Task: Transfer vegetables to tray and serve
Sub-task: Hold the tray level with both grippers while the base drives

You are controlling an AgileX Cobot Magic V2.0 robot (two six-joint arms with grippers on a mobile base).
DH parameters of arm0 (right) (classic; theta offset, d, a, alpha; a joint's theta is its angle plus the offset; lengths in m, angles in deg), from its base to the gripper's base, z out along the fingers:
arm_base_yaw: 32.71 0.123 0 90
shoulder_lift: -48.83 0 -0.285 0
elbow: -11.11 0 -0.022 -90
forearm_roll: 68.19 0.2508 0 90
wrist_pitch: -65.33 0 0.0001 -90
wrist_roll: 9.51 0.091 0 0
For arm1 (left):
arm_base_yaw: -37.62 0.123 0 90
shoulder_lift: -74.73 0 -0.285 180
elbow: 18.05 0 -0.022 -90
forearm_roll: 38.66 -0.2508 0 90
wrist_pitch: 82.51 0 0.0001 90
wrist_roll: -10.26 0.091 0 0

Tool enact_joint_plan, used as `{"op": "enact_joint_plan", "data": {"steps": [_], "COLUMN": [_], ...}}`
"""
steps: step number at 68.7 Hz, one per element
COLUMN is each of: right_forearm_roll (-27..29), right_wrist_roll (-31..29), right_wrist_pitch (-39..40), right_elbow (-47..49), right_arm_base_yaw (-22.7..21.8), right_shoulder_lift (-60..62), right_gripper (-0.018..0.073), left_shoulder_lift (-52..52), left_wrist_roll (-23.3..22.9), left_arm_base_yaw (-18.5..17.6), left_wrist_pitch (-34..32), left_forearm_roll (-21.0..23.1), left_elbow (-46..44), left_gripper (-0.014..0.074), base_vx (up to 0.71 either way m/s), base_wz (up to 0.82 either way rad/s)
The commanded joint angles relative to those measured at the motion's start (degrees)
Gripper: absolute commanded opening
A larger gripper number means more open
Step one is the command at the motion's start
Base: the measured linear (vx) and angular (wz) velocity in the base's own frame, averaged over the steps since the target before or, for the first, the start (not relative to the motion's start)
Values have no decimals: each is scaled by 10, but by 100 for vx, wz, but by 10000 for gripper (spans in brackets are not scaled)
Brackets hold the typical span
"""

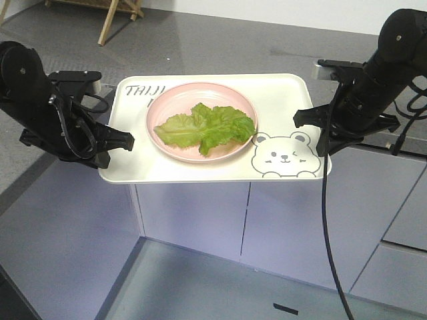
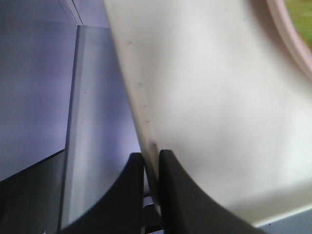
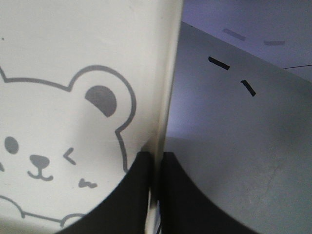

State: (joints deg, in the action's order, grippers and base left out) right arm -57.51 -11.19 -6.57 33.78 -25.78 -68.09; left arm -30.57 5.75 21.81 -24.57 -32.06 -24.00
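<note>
Grey floor [image 1: 200, 287], pale cabinets [image 1: 193, 217] beneath tray [image 1: 280, 93]

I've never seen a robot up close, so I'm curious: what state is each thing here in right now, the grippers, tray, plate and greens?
left gripper: shut on the tray's left rim.
right gripper: shut on the tray's right rim, beside the bear drawing.
tray: held between both grippers, roughly level.
pink plate: upright on the tray, near its middle.
lettuce: lying flat on the pink plate, not directly on the tray.
</note>
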Motion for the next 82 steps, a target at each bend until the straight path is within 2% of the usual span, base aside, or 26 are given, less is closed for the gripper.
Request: {"op": "enact_joint_plan", "data": {"steps": [1,82], "right_forearm_roll": [77,77], "right_wrist_roll": [-14,-14], "right_wrist_pitch": [-16,-16], "right_elbow": [15,15], "right_arm_base_yaw": [10,10], "right_shoulder_lift": [36,36], "right_gripper": [-4,-4], "left_shoulder_lift": [32,32], "left_wrist_roll": [17,17], "left_arm_base_yaw": [-15,-15], "left_wrist_pitch": [-52,-52], "left_forearm_roll": [75,75], "left_elbow": [-20,-20], "left_gripper": [-6,-6], "base_vx": [-4,-3], "base_wz": [-14,-12]}}
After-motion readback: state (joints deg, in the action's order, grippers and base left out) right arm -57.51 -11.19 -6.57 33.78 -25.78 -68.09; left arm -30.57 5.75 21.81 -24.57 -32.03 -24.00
